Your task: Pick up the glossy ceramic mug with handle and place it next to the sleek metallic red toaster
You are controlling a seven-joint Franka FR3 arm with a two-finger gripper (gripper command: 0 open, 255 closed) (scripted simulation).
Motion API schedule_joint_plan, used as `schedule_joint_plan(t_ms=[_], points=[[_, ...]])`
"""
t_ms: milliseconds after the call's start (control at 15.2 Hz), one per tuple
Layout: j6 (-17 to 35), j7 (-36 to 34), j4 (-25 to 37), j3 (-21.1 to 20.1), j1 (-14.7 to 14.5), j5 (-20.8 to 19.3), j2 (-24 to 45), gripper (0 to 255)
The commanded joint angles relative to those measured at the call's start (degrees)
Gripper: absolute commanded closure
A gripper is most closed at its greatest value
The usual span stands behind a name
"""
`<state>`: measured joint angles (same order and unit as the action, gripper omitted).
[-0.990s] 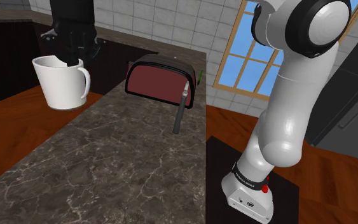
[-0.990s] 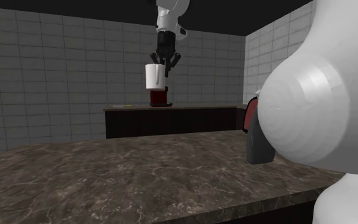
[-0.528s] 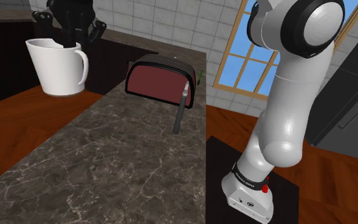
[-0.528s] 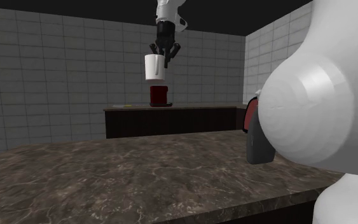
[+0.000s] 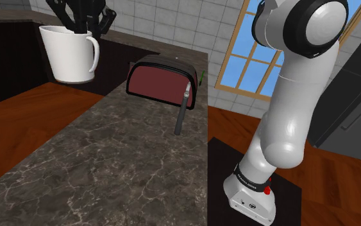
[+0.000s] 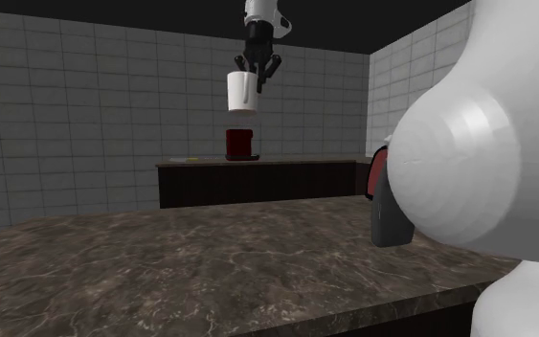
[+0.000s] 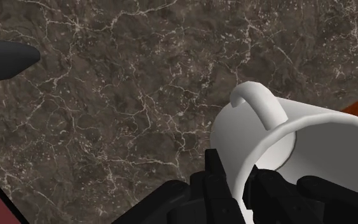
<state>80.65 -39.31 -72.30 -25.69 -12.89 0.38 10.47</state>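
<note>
White mug point(image 5: 70, 54) hangs in the air over the bench point(image 5: 108, 173), near its edge, with our hand point(image 5: 80, 27) pinched shut on the rim. We judge the pick done; placing it beside the red toaster point(image 5: 161, 81) remains.

No words or numbers can be read here. The arm's white base point(image 5: 246, 196), far below and off to the side of the gripper point(image 5: 76, 24), has a dark band with tiny pale marks and a little sign, all too small to read.
</note>
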Motion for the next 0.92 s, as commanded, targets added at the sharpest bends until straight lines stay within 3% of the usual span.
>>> schedule_joint_plan(t_ms=[0, 396, 858], points=[[0.48, 3.09, -3.41, 1.08, 2.34, 1.4, -3.04, 255], [1.39, 12.55, -11.73, 5.36, 7.96, 4.16, -10.32, 255], [1.24, 23.18, -17.18, 10.98, 12.96, 4.97, -15.28, 255]])
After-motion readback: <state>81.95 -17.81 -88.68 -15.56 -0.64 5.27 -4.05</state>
